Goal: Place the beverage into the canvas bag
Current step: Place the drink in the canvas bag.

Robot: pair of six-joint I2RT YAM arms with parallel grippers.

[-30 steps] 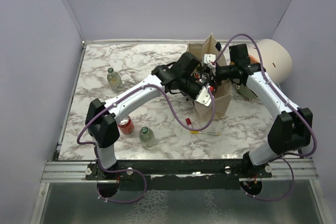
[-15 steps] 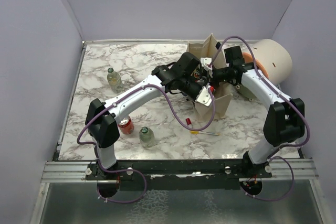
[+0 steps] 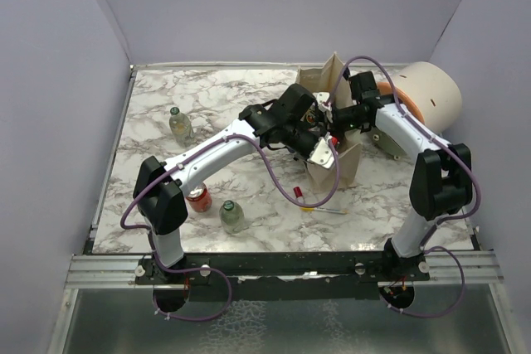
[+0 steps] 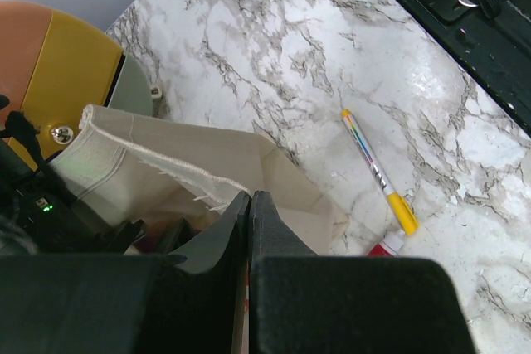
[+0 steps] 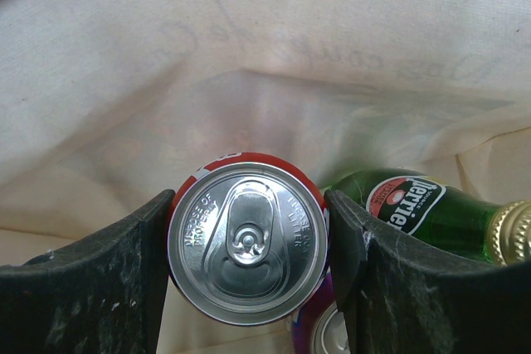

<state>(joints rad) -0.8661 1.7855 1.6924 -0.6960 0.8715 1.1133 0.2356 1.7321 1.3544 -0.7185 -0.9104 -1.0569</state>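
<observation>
The beige canvas bag (image 3: 350, 165) stands upright at the table's right middle. My left gripper (image 3: 324, 140) is shut on the bag's near rim (image 4: 178, 170), its jaws pressed together at the cloth edge (image 4: 250, 198). My right gripper (image 3: 337, 117) reaches into the bag's mouth from the right. In the right wrist view it (image 5: 249, 209) is shut on a red can (image 5: 247, 242), held upright inside the bag (image 5: 249, 47). A green Perrier bottle (image 5: 419, 209) and a purple can (image 5: 325, 331) lie in the bag below.
A cream-and-orange cylinder (image 3: 429, 95) lies right of the bag. A red can (image 3: 198, 199) and two glass bottles (image 3: 181, 124) (image 3: 231, 215) stand on the left. A yellow-ended marker (image 4: 377, 173) and a small red-capped item (image 3: 296, 194) lie in front of the bag.
My right arm has swung left and its gripper has gone further into the bag's mouth with the can. The left arm has held still on the rim.
</observation>
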